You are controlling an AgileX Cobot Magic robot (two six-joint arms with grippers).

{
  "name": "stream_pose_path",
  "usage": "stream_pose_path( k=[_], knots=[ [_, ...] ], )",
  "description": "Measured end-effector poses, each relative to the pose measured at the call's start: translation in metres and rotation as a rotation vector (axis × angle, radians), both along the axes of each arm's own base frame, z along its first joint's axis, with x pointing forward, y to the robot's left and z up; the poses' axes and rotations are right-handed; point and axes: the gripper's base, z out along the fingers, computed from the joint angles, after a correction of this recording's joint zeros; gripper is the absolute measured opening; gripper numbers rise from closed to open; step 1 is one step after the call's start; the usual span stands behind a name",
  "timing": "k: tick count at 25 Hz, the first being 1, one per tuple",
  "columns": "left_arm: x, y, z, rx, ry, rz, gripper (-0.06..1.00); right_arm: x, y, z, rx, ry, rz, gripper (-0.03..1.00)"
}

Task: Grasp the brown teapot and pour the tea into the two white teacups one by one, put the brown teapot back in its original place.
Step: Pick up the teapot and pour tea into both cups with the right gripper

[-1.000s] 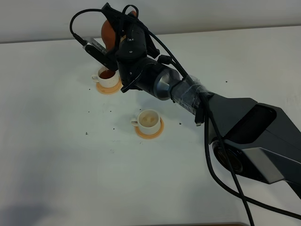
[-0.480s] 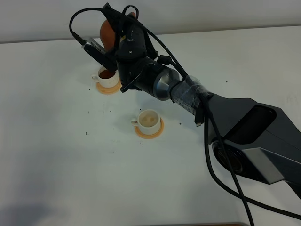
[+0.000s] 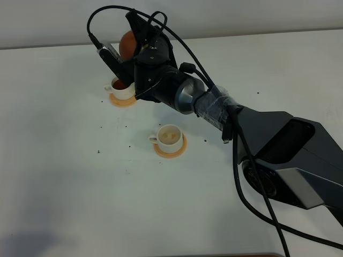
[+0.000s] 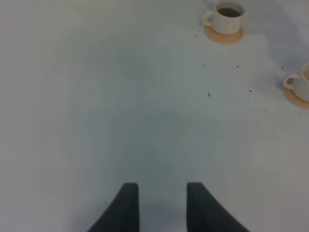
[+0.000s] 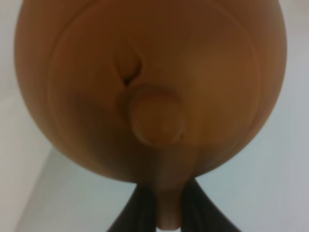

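Observation:
The brown teapot (image 3: 127, 43) hangs in the air at the back of the table, just behind the far white teacup (image 3: 122, 87). My right gripper (image 5: 167, 207) is shut on the teapot's handle, and the lid and knob (image 5: 157, 120) fill the right wrist view. The far teacup (image 4: 228, 14) holds dark tea and stands on an orange coaster (image 4: 223, 35). The near teacup (image 3: 170, 136) stands on its own orange coaster (image 3: 171, 149) and looks pale inside. My left gripper (image 4: 161, 205) is open over bare table, well away from the cups. The teapot's original place is hidden.
Small dark specks (image 3: 99, 151) lie scattered on the white table (image 3: 80, 187) around the cups. The right arm (image 3: 214, 110) stretches across from the right, and its black cables (image 3: 252, 176) loop above the table. A wall edge (image 3: 268, 32) runs along the back.
The right wrist has turned and shifted slightly right, carrying the teapot with it. The cups and the left gripper have not moved.

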Motion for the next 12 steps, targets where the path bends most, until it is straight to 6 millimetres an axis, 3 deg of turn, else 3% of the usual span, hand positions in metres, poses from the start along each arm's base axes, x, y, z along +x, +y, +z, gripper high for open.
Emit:
stream_pose_path(
  k=[5,12],
  knots=[
    [0.000,0.000,0.000,0.000,0.000,0.000,0.25,0.001,-0.007,0.001,0.062,0.093,-0.072,0.09],
    [0.000,0.000,0.000,0.000,0.000,0.000,0.25,-0.006,-0.021,0.037,0.083,0.170,-0.176,0.09]
  ],
)
